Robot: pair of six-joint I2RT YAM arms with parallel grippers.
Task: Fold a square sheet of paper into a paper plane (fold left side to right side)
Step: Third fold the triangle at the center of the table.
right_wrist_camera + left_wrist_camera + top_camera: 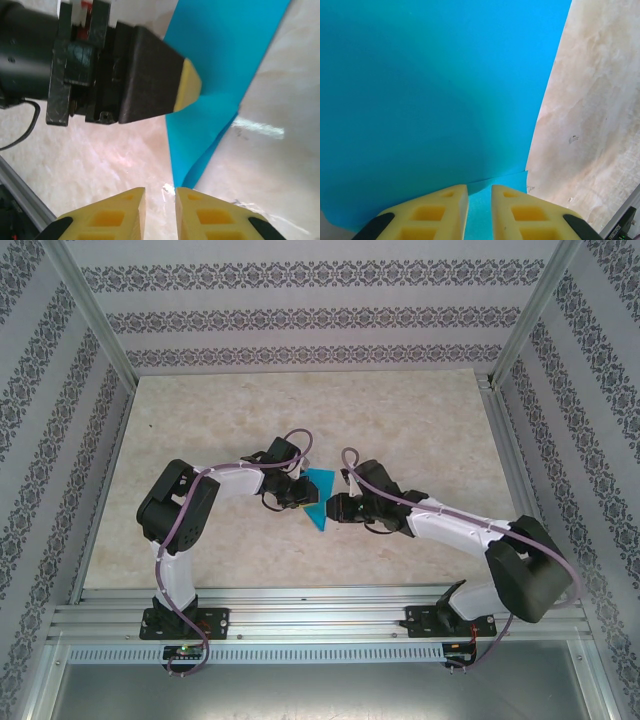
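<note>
marbled table [600, 100]: flimsy paper [420, 100] wants an edge pinch; left gripper [480, 187], perhaps pressing it, and right gripper [160, 190] barely parted.

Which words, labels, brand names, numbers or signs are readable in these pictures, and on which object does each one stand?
No text can be read in any of the views.
sheet of paper: plain blue, no print.
patterned walls: ornament only, no letters.
black part at the lower corner of the left wrist view: pale marks, too blurred to read.
boards at the arm bases: anything on them is too small to read.
</note>
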